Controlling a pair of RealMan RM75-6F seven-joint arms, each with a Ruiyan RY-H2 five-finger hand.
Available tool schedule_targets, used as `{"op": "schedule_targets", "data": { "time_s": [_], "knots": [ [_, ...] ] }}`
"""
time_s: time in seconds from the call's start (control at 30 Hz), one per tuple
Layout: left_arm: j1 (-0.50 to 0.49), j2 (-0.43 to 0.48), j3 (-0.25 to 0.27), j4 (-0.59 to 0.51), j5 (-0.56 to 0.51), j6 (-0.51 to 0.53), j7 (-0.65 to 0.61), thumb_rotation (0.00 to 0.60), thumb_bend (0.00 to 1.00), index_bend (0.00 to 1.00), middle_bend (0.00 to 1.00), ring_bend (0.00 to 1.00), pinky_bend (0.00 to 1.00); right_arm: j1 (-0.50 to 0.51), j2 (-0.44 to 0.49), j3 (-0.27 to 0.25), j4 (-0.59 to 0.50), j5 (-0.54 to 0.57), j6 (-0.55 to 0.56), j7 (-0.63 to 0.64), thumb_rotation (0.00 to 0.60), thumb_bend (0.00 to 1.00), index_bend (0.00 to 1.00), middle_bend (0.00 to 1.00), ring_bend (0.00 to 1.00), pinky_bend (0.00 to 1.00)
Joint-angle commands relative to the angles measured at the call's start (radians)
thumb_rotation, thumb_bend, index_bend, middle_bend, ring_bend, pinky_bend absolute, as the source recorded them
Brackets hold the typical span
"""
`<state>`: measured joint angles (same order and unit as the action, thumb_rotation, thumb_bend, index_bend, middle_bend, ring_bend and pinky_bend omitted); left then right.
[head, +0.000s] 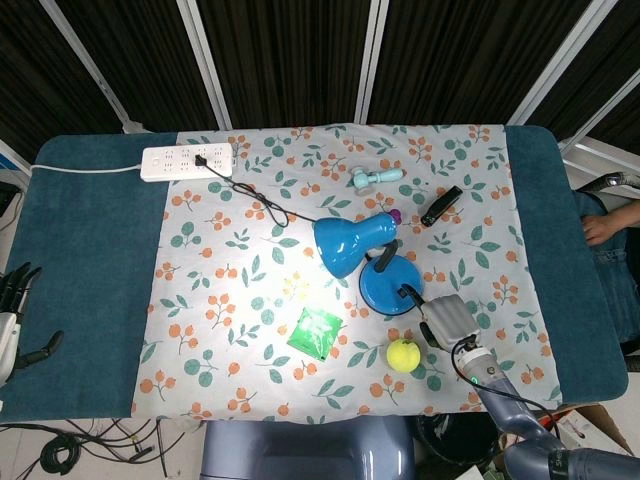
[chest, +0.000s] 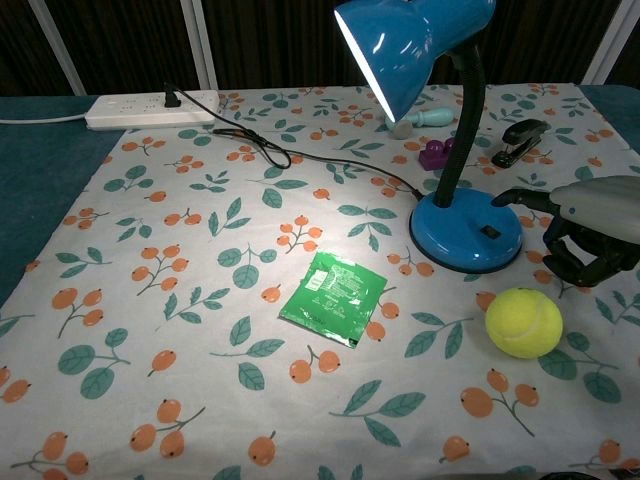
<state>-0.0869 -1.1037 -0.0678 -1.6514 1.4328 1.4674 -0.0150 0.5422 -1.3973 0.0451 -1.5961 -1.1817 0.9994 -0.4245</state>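
My left hand (head: 12, 320) hangs off the far left edge of the worktop (head: 90, 250), over the teal cloth's border, its fingers spread and holding nothing. At the back left lies a white power strip (head: 188, 161), and a black cord (head: 255, 200) runs from it across the flowered cloth (chest: 180, 300) toward the lamp. Near the middle of the cloth lies a green packet (chest: 334, 297), flat, well apart from both hands. Right of it stands the blue desk lamp (chest: 466, 232), lit, its shade (chest: 405, 45) tipped toward the left. Behind the lamp sit a small purple piece (chest: 435, 153), a pale green handle-shaped thing (chest: 425, 119) and a black stapler (chest: 518, 140). My right hand (chest: 583, 230) rests just beside the lamp's base, one finger (chest: 520, 198) stretched out to its rim, the others curled under with nothing in them. A yellow tennis ball (chest: 523, 322) lies just in front of that hand, near but not touching.
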Motion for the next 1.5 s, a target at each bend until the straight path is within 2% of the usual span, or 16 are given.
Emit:
{"op": "schedule_targets", "data": {
  "time_s": [0.03,1.27,1.5],
  "knots": [
    [0.000,0.000,0.000,0.000,0.001,0.000,0.000,0.600,0.27,0.00,0.00,0.00,0.01,-0.001,-0.001,-0.003,0.002,0.002,-0.002,-0.002,0.600,0.49,0.01,0.71,0.80,0.73],
    [-0.001,0.001,-0.002,-0.001,-0.004,-0.002,0.001,0.600,0.27,0.00,0.00,0.00,0.01,0.019,-0.046,-0.010,0.064,0.046,-0.060,-0.003,0.600,0.49,0.01,0.71,0.80,0.73],
    [-0.001,0.001,-0.002,-0.001,-0.005,-0.002,0.002,0.600,0.27,0.00,0.00,0.00,0.01,0.021,-0.048,-0.010,0.071,0.057,-0.065,-0.007,0.600,0.49,0.04,0.71,0.80,0.73]
  ]
}}
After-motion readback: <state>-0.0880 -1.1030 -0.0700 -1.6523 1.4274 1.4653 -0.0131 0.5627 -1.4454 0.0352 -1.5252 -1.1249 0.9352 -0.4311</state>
